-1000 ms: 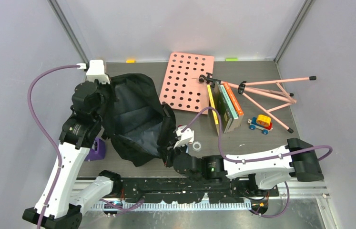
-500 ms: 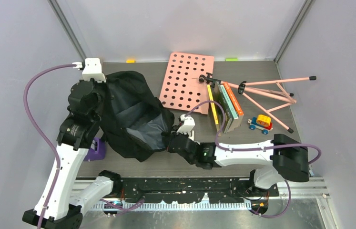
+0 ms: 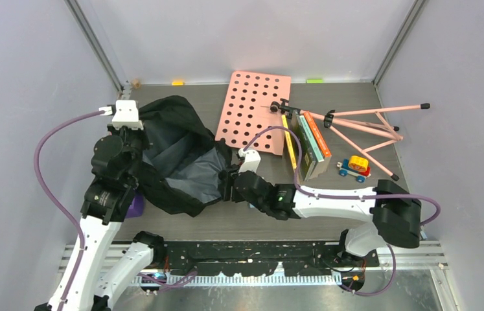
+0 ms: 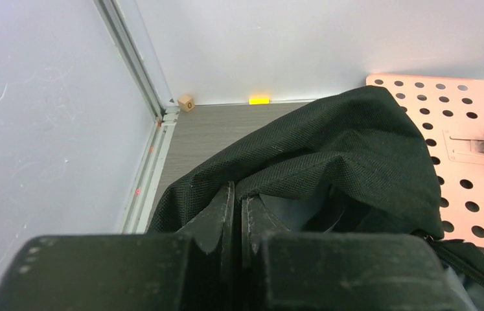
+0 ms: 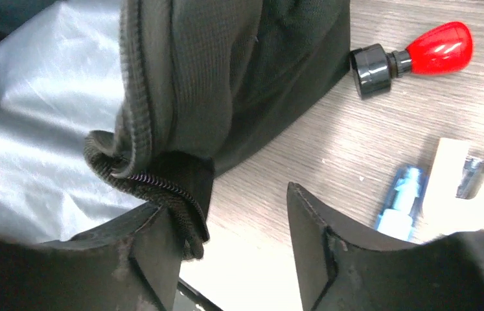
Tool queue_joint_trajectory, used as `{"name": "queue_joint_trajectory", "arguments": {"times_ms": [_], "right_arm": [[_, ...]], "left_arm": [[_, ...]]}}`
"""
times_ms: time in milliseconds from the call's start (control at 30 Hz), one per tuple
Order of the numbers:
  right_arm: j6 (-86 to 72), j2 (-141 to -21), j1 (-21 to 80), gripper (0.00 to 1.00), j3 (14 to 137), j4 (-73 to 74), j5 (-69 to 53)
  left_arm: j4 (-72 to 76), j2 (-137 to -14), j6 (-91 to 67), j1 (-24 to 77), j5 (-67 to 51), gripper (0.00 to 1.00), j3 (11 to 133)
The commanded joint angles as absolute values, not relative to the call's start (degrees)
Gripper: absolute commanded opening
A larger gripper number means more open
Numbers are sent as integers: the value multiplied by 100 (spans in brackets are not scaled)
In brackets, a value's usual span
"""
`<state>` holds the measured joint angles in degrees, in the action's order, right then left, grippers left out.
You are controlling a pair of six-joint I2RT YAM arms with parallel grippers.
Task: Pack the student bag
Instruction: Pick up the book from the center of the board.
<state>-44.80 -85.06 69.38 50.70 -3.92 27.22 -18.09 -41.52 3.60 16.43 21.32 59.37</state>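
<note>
The student bag (image 3: 177,126) is a big black backpack slumped on the left of the table, its mouth showing grey lining (image 3: 199,173). My left gripper (image 3: 140,133) is shut on the bag's far-left rim; in the left wrist view the closed fingers (image 4: 236,191) pinch black fabric (image 4: 349,139). My right gripper (image 3: 226,186) is at the bag's right edge with its jaws open (image 5: 226,197). The bag's zipper edge (image 5: 161,184) rests against the left finger, not pinched. Grey lining (image 5: 38,123) fills the left of that view.
A pink pegboard (image 3: 255,110), upright books (image 3: 307,146), a folded pink stand (image 3: 362,123) and a toy car (image 3: 354,167) lie to the right. A purple object (image 3: 135,204) sits under my left arm. Close by my right gripper are a red-knobbed black piece (image 5: 414,52) and a blue part (image 5: 401,197).
My right gripper has moved from the near side up along the bag's right edge and opened, letting go of the zipper edge. The left arm moved a little and the bag has sagged.
</note>
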Motion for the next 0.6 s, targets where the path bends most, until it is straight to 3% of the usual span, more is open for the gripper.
{"name": "queue_joint_trajectory", "arguments": {"times_ms": [0, 33, 267, 400, 567], "right_arm": [[-3847, -7689, 6926, 68, 5292, 439, 2287], [-3827, -7562, 6926, 73, 5309, 648, 2321], [-2925, -6328, 6856, 85, 6115, 2056, 3320], [-2621, -6261, 6213, 83, 6855, 2824, 3492], [-2301, -7000, 5046, 76, 7707, 3799, 3015]], "left_arm": [[-1292, -3989, 421, 1600, 1933, 0, 5752], [-1266, -3988, 395, 1600, 1863, 0, 5723], [-1281, -4144, 248, 1600, 1564, 0, 5615], [-1277, -4185, 210, 1600, 1462, 0, 5567], [-1227, -4191, 176, 1600, 1399, 0, 5494]]}}
